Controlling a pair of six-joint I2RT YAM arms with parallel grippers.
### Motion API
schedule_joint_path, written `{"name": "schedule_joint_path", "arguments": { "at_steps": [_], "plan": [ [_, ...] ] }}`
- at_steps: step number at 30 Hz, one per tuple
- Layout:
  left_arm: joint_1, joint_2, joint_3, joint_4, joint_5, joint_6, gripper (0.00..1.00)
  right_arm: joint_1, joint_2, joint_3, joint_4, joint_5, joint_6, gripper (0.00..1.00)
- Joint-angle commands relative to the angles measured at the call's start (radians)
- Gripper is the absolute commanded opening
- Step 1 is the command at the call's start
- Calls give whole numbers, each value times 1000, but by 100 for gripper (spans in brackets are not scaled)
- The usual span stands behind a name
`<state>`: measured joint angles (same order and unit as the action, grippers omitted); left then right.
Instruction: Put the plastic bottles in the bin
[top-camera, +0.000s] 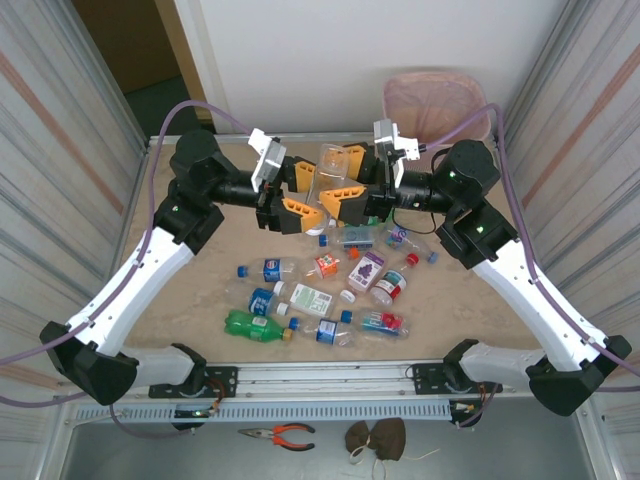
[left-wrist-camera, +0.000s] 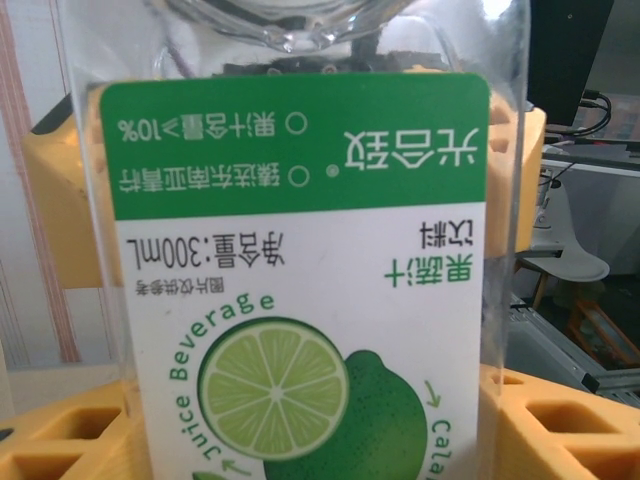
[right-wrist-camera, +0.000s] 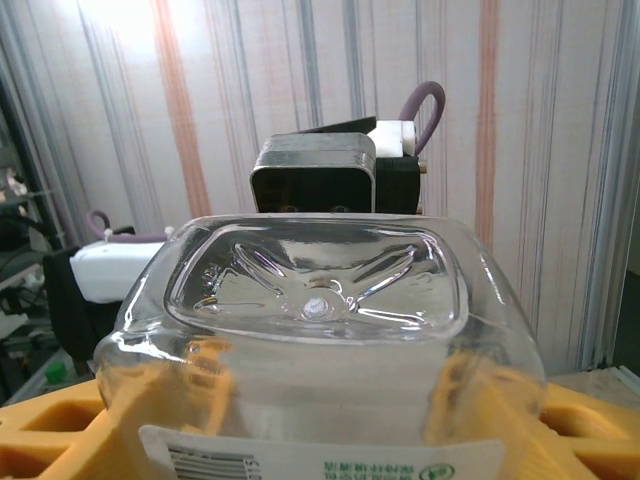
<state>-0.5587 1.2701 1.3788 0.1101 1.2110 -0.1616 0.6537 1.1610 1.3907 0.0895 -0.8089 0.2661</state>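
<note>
Orange-handled pliers (top-camera: 280, 433) lie nearest me on the ledge in front of the arm bases, with a brown cloth lump (top-camera: 378, 438) just to their right. Past the rail, bottles (top-camera: 310, 298) are scattered over the middle of the table (top-camera: 200, 280), most of them lying on their sides. A green bottle (top-camera: 252, 325) is at the near left of the cluster.

Above and behind that cluster I see both arms meeting over the table around a clear bottle (top-camera: 333, 165) that hangs in the air, base up. The left gripper (top-camera: 308, 192) pinches it: on my left wrist camera the bottle's green-and-white lime label (left-wrist-camera: 300, 250) reads upside down, and yellow fingers (left-wrist-camera: 60, 220) sit tight against both of its sides. The right gripper (top-camera: 345, 185) faces it from the other side. On the right wrist camera I look at the bottle's moulded base (right-wrist-camera: 315, 300), with yellow fingers (right-wrist-camera: 50, 430) flanking it low on either side. I cannot tell whether those jaws are pressing on it or only standing beside it.

Farthest off, the bin (top-camera: 436, 105) stands on the table's far right part, well apart from the clear bottle.
</note>
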Motion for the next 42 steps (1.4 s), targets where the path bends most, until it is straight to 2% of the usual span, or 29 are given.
{"name": "schedule_joint_path", "arguments": {
  "at_steps": [1,4,10,14,17,21,28,32,38,42],
  "plan": [
    [-9,-25,23,39,4,14,58,10,-7,34,21,-1,-12,59],
    [-9,-33,16,39,-13,17,59,12,-9,36,18,1,-13,56],
    [-9,-65,-8,9,-79,52,72,13,-15,43,-7,55,-34,53],
    [2,-102,-32,-47,-152,90,87,14,-24,59,-78,134,-95,52],
    [19,-137,-74,-55,-217,92,91,8,-22,87,-152,212,-147,52],
    [38,-171,-115,-82,-282,92,91,-21,1,131,-221,335,-165,51],
    [56,-201,-169,-107,-344,92,91,-171,68,213,-272,567,-66,45],
    [60,-204,-185,-111,-357,92,90,-288,142,301,-335,673,21,45],
    [65,-197,-199,-107,-371,84,88,-465,270,367,-370,770,263,46],
    [68,-184,-205,-103,-372,77,87,-537,344,354,-342,836,407,37]
  ]
}}
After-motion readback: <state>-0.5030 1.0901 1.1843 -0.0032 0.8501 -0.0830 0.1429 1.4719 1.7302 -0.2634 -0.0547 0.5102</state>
